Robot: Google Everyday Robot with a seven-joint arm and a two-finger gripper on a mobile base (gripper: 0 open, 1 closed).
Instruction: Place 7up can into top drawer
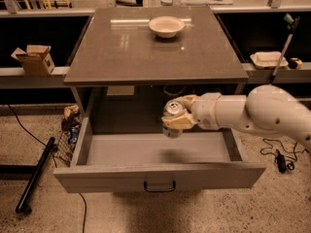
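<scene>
The 7up can (172,110) is a small silver can with a silver top, held upright in my gripper (179,119). The gripper's pale fingers are shut around the can's body. The white arm reaches in from the right. The can hangs above the middle of the open top drawer (155,150), a wide, shallow grey drawer pulled out from under the table top. Its pale front panel carries a small dark handle (159,186). The can casts a shadow on the drawer floor and does not touch it.
A shallow white bowl (166,26) sits at the back of the brown table top (146,47). A cardboard box (34,58) rests on the left shelf, a white tray (268,59) on the right shelf. A black pole (34,174) and cables lie on the floor.
</scene>
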